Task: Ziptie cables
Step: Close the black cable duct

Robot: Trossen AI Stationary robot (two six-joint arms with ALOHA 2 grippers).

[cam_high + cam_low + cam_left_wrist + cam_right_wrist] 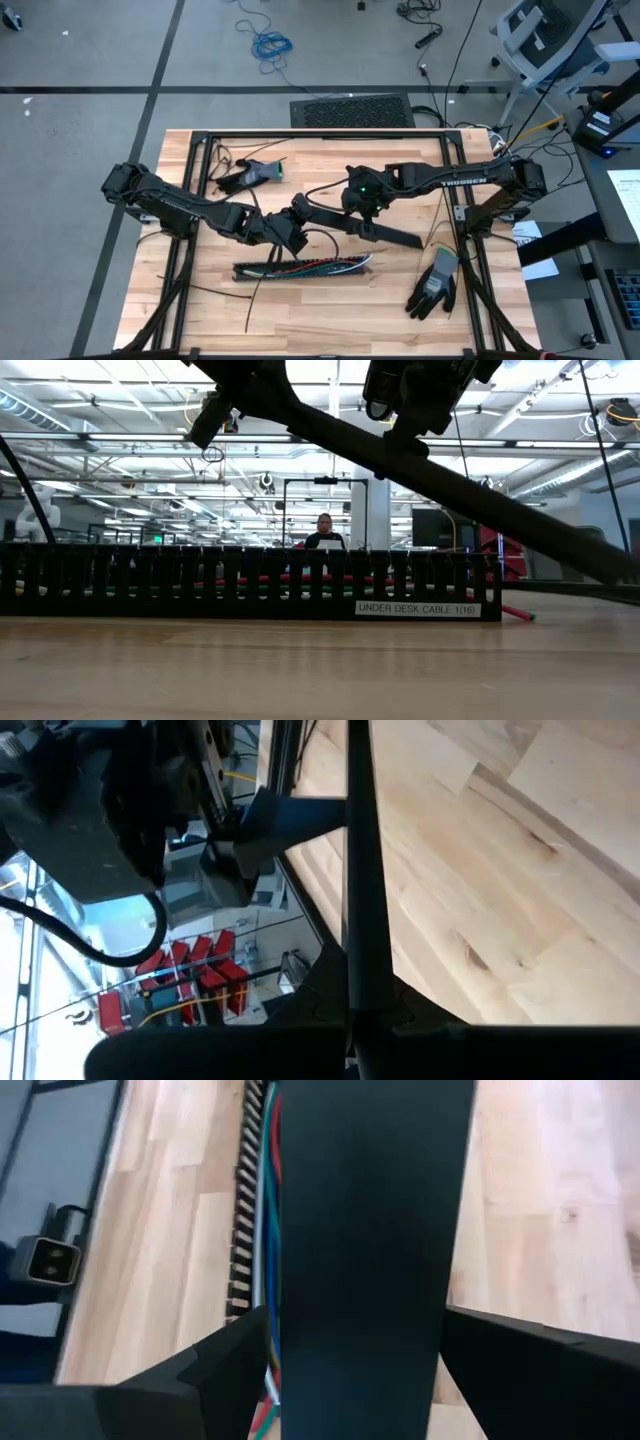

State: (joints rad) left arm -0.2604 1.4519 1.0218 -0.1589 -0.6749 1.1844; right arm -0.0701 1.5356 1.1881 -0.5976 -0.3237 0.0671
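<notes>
The cables (310, 266) are coloured wires lying in a black slotted duct (300, 270) on the table's near middle; they also show in the right wrist view (266, 1230). Above the duct a long flat black cover strip (395, 235) hangs slanted, clear of the table (480, 500). My left gripper (298, 215) is shut on the strip's left end. My right gripper (365, 210) straddles the strip, not yet shut on it, farther along, jaws wide across its breadth. Beyond it the strip's right end sticks out free. My left gripper pinches the strip's left end (358, 1010) between its two fingers. It comes from the table's left, pointing along the strip and slightly down. The strip runs away from the fingers, lifted clear. My right gripper has one finger (225, 1355) at each long edge (288, 1320) of the strip, around its middle. The fingers slant down from above and lie across it. The strip hangs over the duct, touching nothing below.
One dark glove (250, 175) lies at the far left and another glove (437, 282) at the near right. Thin black ties (255, 300) lie loose near the duct. A black metal frame (320, 135) borders the table. A person (325, 532) sits far behind.
</notes>
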